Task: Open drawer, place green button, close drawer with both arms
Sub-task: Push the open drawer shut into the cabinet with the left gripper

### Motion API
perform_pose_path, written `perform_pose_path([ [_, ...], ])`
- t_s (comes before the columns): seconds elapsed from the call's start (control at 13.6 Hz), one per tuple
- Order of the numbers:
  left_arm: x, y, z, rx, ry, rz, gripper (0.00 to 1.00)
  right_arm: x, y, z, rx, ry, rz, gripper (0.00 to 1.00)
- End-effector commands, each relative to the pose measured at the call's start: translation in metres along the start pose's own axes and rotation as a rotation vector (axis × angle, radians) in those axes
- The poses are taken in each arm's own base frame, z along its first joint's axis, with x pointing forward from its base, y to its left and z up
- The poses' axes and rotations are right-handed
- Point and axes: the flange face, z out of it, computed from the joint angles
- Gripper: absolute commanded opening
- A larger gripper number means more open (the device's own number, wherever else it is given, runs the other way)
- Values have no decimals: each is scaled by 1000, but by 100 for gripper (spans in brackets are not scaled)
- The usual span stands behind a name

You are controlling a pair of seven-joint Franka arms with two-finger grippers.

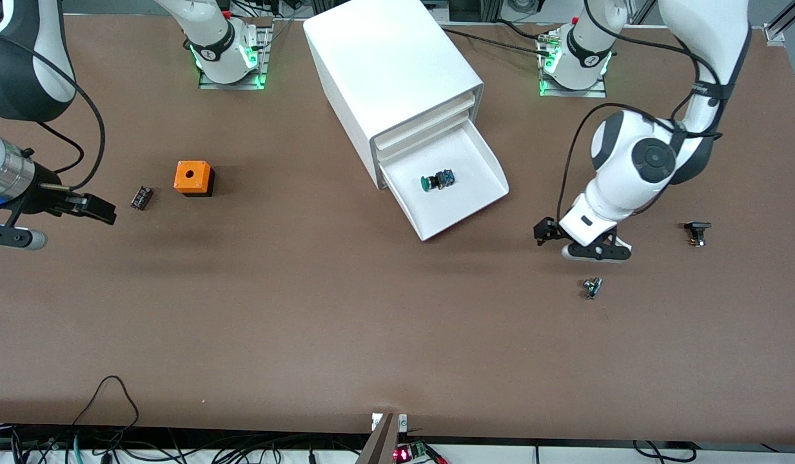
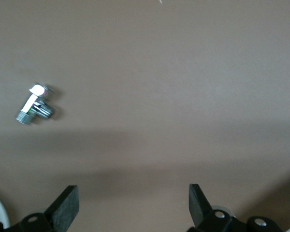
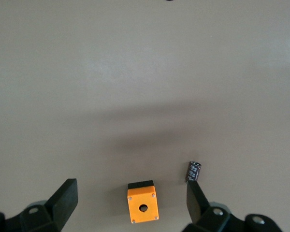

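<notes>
The white cabinet (image 1: 391,71) stands at the middle of the table, close to the arms' bases. Its lowest drawer (image 1: 481,161) is pulled out. The green-capped button (image 1: 438,181) lies on its side in the drawer. My left gripper (image 1: 544,232) is open and empty, well above the table toward the left arm's end, apart from the drawer; its wrist view (image 2: 134,205) shows only bare table between the fingers. My right gripper (image 1: 100,211) is open and empty toward the right arm's end, well away from the cabinet; its wrist view (image 3: 130,181) shows it empty too.
An orange box with a hole (image 1: 194,178) (image 3: 142,208) and a small dark cylinder (image 1: 141,197) (image 3: 194,171) lie near my right gripper. A small metal fitting (image 1: 591,287) (image 2: 35,104) and an all-black part (image 1: 697,232) lie near my left gripper.
</notes>
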Motion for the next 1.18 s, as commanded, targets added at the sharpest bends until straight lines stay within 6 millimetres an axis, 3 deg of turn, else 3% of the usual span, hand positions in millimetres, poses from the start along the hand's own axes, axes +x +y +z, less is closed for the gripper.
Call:
perform_pose_path([
  [0.0,-15,31,8,10,-11,-41,100,-48,9,-18,21,6,-23,100],
  [0.22,-34,61,29,12,-54,11,100,-59,17,-26,23,10,-36,100],
  [0.44,-39,71,45,4,-58,29,100,-70,32,-23,32,4,-62,100],
  [0.66,-45,85,73,-14,-48,52,100,-76,29,-29,40,24,-65,100],
  [1.1,-71,110,80,-1,-98,119,100,-65,16,-30,36,16,-68,100],
])
